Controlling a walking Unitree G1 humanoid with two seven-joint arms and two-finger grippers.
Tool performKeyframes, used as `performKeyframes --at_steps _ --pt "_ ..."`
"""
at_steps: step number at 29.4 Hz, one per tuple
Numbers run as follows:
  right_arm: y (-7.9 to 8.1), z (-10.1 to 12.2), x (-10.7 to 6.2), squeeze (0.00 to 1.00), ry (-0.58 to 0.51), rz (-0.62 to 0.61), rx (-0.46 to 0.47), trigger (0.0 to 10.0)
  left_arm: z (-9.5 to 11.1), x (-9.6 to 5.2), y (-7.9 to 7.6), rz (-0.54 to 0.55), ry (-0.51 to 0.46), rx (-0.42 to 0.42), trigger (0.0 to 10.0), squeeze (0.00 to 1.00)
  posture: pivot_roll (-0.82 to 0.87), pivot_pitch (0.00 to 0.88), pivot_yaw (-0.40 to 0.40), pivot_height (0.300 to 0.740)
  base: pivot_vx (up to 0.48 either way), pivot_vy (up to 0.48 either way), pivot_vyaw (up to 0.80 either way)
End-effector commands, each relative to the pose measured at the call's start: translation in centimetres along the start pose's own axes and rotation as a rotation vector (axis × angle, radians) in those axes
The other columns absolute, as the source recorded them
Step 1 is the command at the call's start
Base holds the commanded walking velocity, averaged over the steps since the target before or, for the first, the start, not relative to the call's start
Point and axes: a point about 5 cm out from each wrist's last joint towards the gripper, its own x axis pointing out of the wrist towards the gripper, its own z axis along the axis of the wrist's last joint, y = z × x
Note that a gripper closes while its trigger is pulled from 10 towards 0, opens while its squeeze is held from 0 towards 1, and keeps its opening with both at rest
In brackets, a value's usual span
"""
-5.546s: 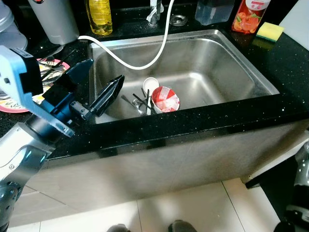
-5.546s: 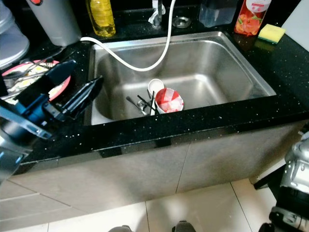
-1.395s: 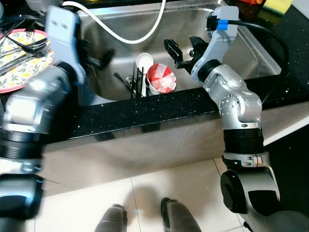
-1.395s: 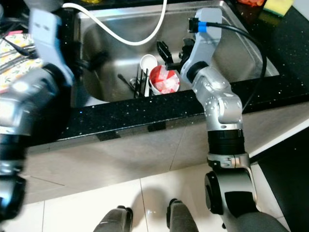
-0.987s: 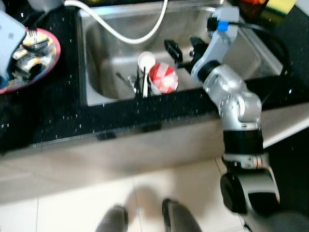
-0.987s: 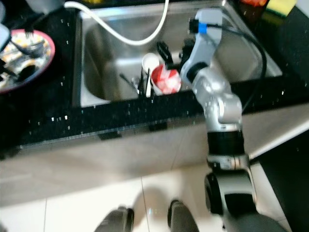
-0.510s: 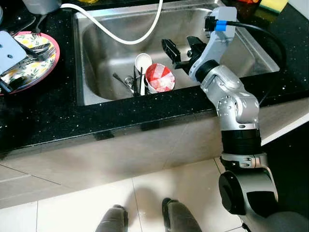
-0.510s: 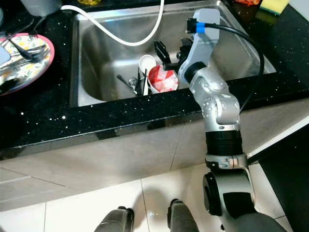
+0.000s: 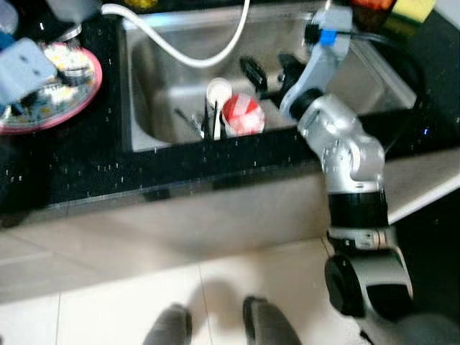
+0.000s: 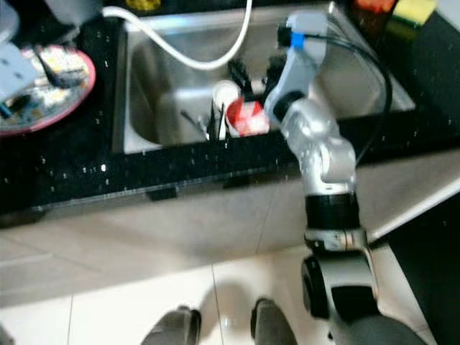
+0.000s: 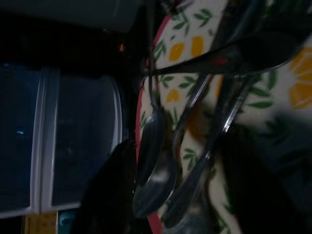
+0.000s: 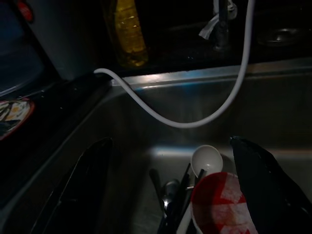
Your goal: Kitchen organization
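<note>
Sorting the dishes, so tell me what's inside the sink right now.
In the sink: a red-and-white cup, a white spoon, dark utensils and a white hose. The cup hides whatever lies beneath it.

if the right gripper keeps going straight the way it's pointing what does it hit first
Most likely the red and white cup lying in the sink. The right gripper has its fingers open above and just to the right of it, with the white spoon and dark utensils just beside. Depth is hard to judge.

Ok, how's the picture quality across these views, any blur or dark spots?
Both eye views are soft with motion blur; the sink and red cup smear. Left wrist view is dim, spoons on the plate fuzzy. Right wrist view is dark but fairly sharp.
</note>
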Motion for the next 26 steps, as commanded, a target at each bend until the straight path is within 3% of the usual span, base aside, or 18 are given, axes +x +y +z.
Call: performKeyframes --at_steps 1,2,3,14,21,23,24,26 --pt "0.1 0.2 -0.2 0.0 -0.001 0.003 -0.002 10.0 -1.3 1.6 -6.4 -0.232 0.071 0.052 1.5 0.0 0.12 0.253 -0.007 0.74 0.0 0.0 0.0" --pt "0.1 0.2 -0.2 0.0 -0.001 0.003 -0.002 10.0 -1.3 1.6 -6.4 -0.232 0.071 0.052 1.5 0.0 0.12 0.253 -0.007 0.74 0.0 0.0 0.0" --pt "0.0 0.3 -0.3 0.0 -0.001 -0.004 -0.005 10.0 -0.9 1.9 -6.8 -0.25 0.061 0.069 0.0 0.0 0.12 0.26 -0.002 0.74 0.0 0.0 0.0" --pt "-0.8 0.3 -1.2 0.0 -0.002 -0.052 -0.007 10.0 -1.4 2.3 -7.8 -0.352 0.07 0.129 0.0 0.0 0.11 0.266 0.023 0.74 0.0 0.0 0.0" --pt "-0.7 0.2 -1.0 0.0 0.0 -0.046 -0.003 10.0 -1.6 2.3 -7.1 -0.325 0.057 0.107 0.0 0.0 0.12 0.267 0.011 0.74 0.0 0.0 0.0" --pt "-0.4 0.2 -0.7 0.0 0.003 -0.031 0.002 10.0 -0.9 2.2 -6.0 -0.277 0.012 0.081 0.0 0.0 0.13 0.268 -0.007 0.74 0.0 0.0 0.0" --pt "-0.3 0.1 -0.5 0.0 0.004 -0.024 0.004 10.0 -0.2 2.3 -5.1 -0.231 -0.022 0.068 10.0 0.0 0.13 0.268 -0.009 0.74 0.0 0.0 0.0" --pt "-0.2 0.1 -0.5 0.0 0.006 -0.019 0.006 10.0 1.0 2.3 -3.9 -0.162 -0.072 0.06 10.0 0.0 0.13 0.268 -0.011 0.74 0.0 0.0 0.0"
